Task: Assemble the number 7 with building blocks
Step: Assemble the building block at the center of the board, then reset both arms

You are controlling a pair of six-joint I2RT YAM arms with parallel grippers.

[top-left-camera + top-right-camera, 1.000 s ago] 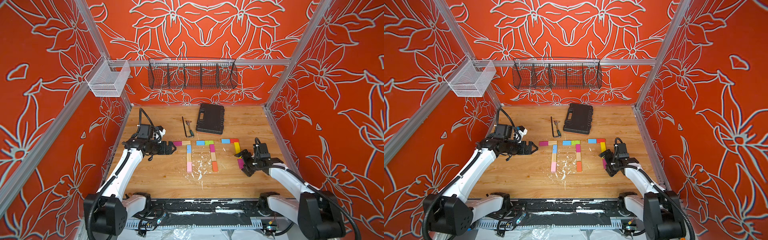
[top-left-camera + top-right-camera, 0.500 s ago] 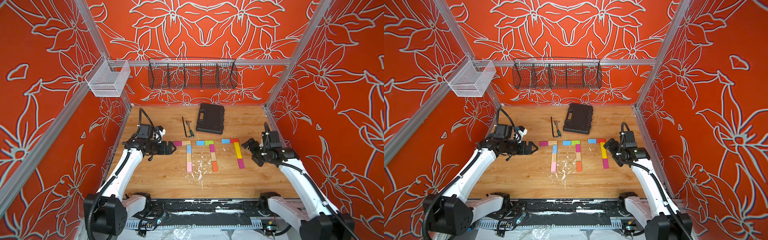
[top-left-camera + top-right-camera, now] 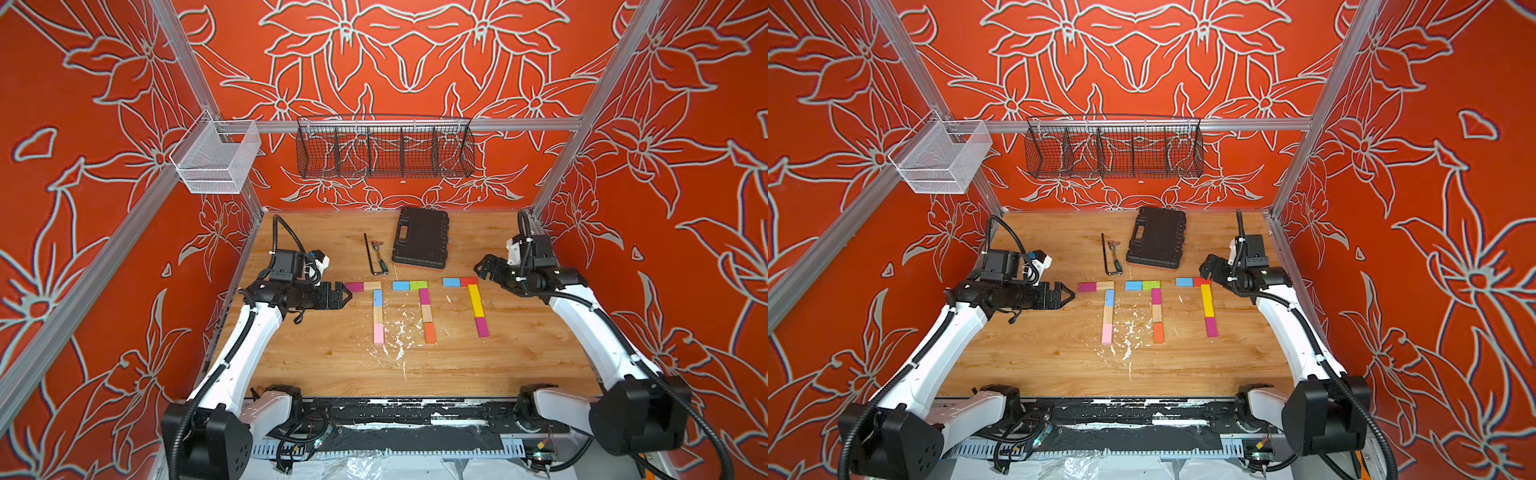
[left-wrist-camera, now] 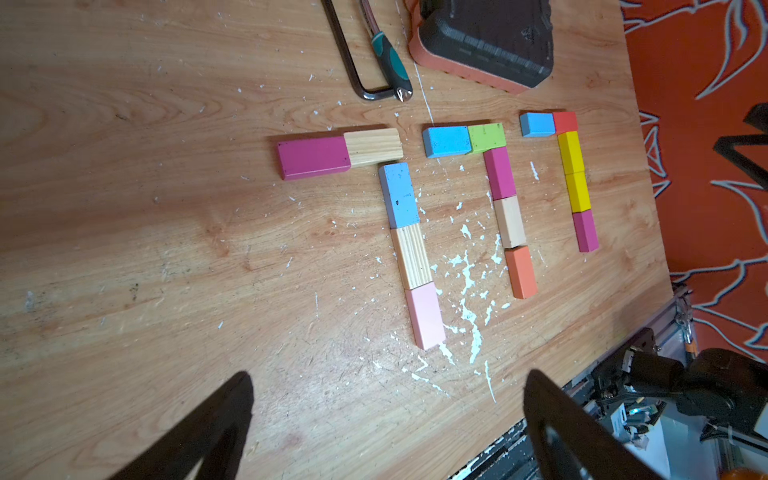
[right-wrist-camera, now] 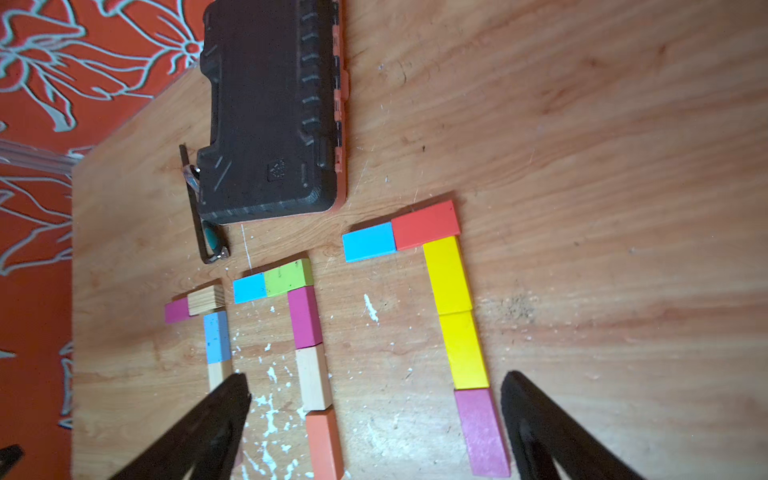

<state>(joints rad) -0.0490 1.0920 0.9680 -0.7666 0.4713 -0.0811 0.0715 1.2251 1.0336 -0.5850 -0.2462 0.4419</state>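
Three flat figures of building blocks lie side by side on the wooden table, each shaped like the number 7. The right one has blue and red across, then two yellow and a magenta down. The middle one ends in orange, and the left one ends in pink. My left gripper hovers open just left of the left figure's magenta block, holding nothing. My right gripper hangs open and empty beside the red block, above the table.
A black plastic case lies at the back centre, with a black hex key and a green-handled tool to its left. A black wire basket and a white mesh basket hang on the walls. White flecks dot the wood.
My right gripper has risen from the magenta block at the right figure's foot and drawn back toward the far wall, to beside the red block. The left arm has shifted only slightly.
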